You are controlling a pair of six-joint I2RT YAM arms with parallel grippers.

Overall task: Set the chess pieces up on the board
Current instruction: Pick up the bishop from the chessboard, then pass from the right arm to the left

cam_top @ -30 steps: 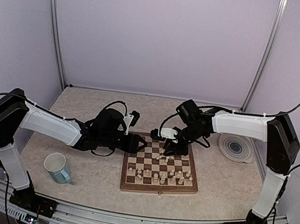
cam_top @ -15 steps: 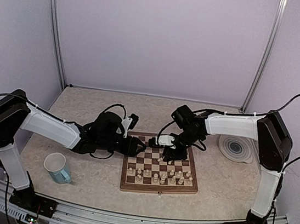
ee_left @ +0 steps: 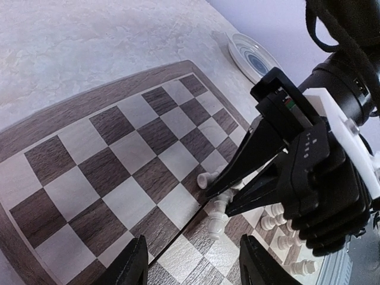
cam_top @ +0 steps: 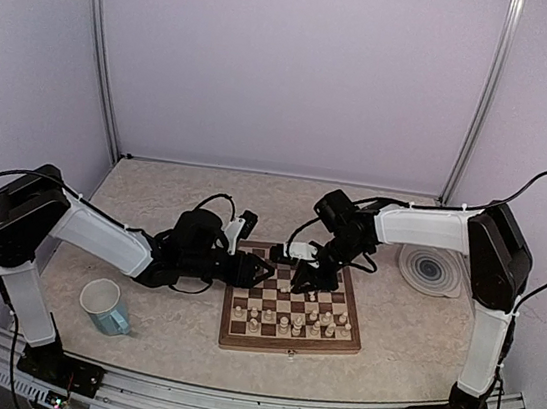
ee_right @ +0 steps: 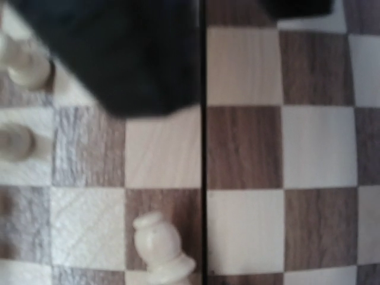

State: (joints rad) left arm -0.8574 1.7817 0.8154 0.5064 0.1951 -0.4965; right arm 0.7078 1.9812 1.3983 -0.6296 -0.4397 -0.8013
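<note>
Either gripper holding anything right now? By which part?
Left gripper: nothing, open over the board. Right gripper: fingers flank a cream piece mid-board; whether it is gripped cannot be told.

Pale blue mug (cam_top: 106, 306) at near left — ringed plate (cam_top: 430, 271) far right

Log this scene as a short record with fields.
chessboard: wooden, laid flat
chess pieces: cream, mostly on the near half; loose piece at the centre seam
left fingers: open, empty, over the far-left squares
right fingers: tips at the loose piece; grip unclear
other: mug near left; plate right of the chessboard
</note>
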